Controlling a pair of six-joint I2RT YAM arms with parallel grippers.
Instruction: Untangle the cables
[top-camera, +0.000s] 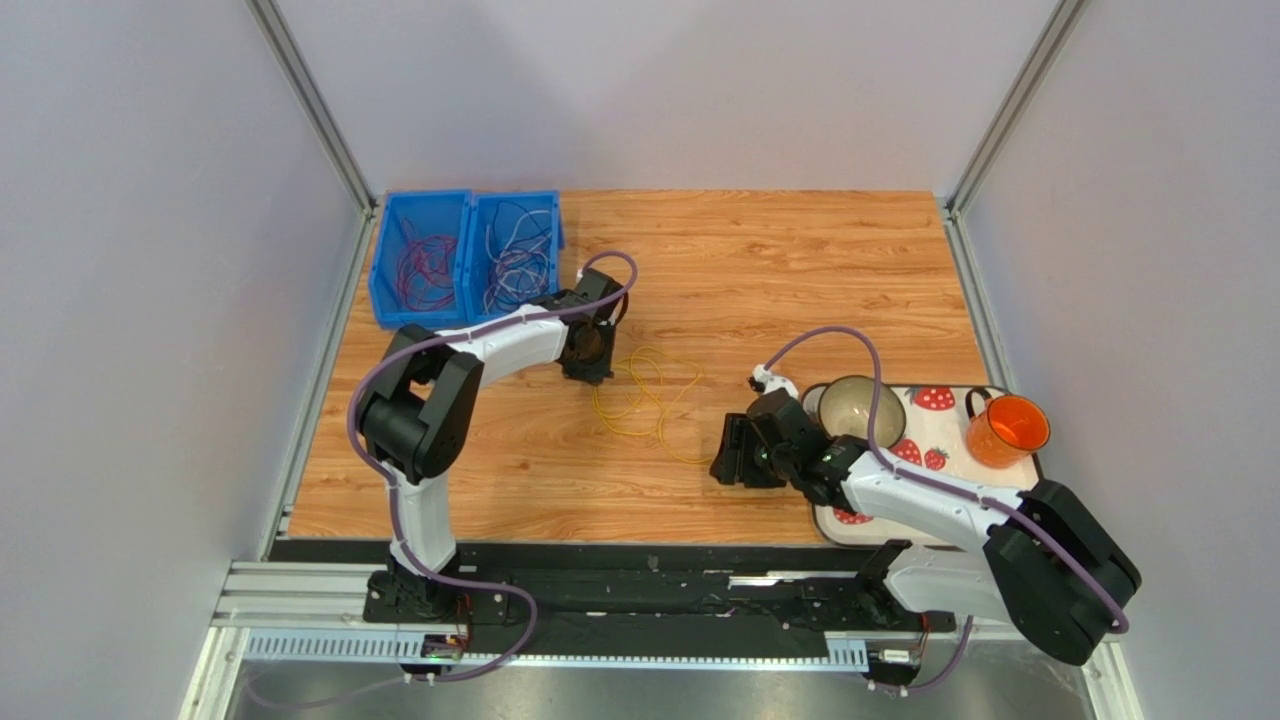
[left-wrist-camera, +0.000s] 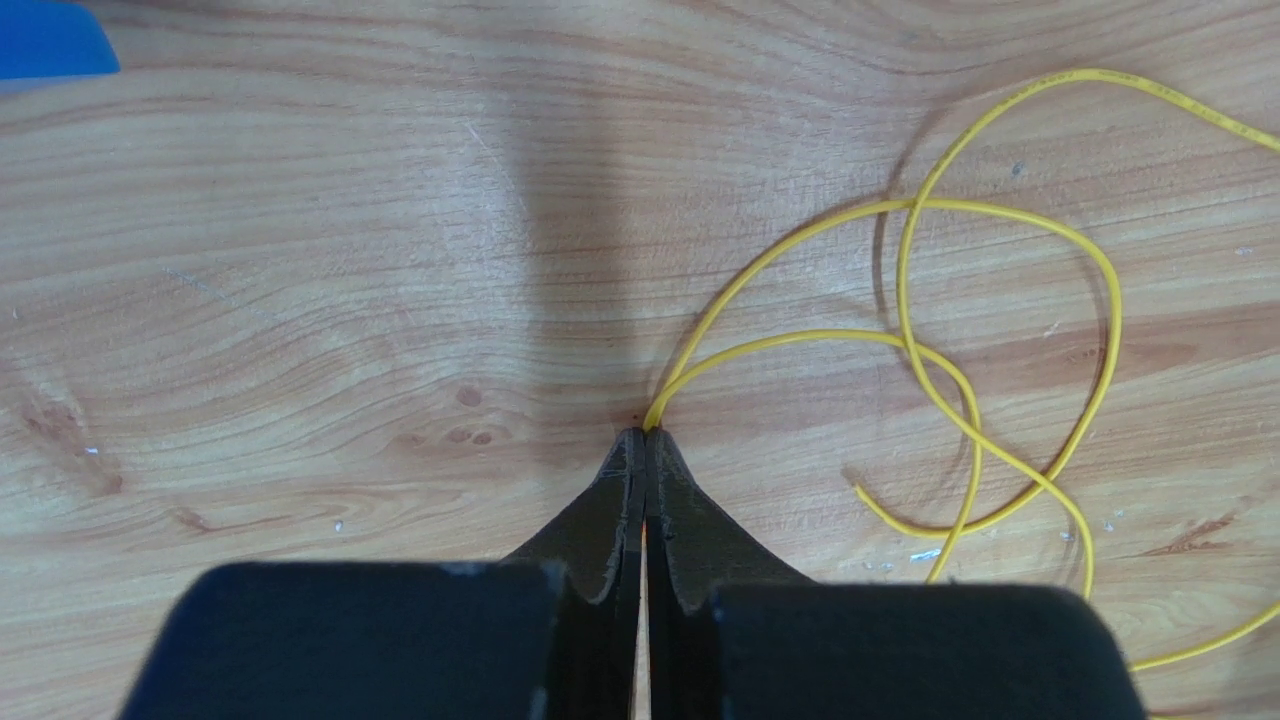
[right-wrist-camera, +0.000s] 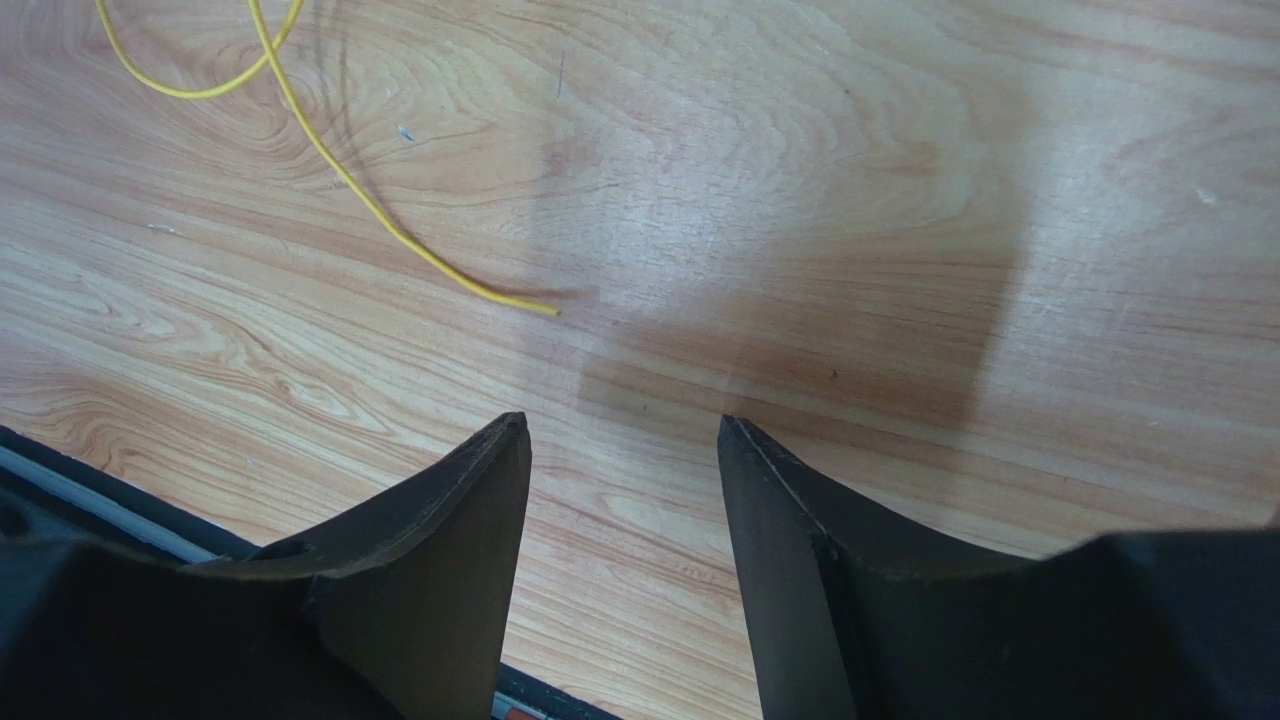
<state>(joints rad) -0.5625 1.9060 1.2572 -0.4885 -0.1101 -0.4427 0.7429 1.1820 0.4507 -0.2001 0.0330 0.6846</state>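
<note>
**A:** Wooden table (top-camera: 781, 285) is stretching out between pale walls, and we are starting at the blue bins (top-camera: 413, 312) sitting at its far left corner. What are we seeing inside them?

**B:** We are seeing loose cables (top-camera: 425, 258) lying in both compartments. Red and purple ones are filling the left one, pale and purple ones the right.

**A:** Moving right of the bins, what is the left gripper (top-camera: 589, 348) doing?

**B:** It is hanging just right of the bins and slightly nearer the arm bases, down at the wood. Its jaws are pressing fully together. Two strands of the yellow cable (left-wrist-camera: 1118, 308) are running straight into the tips, so we are reading it as pinching that cable. The remaining length is lying flat in loose, overlapping loops, farther right of the bins.

**A:** And the right gripper (right-wrist-camera: 624, 428)?

**B:** It is hovering well to the right of the bins. We are seeing its jaws standing apart with nothing between them and only bare wood beneath. One free end of the yellow cable is lying ahead of its fingers, apart from them.

**A:** What are we finding farthest right of the bins?

**B:** We are finding a strawberry-print tray (top-camera: 920, 428) carrying a bowl (top-camera: 860, 405), with an orange cup (top-camera: 1010, 431) at its right side.
</note>
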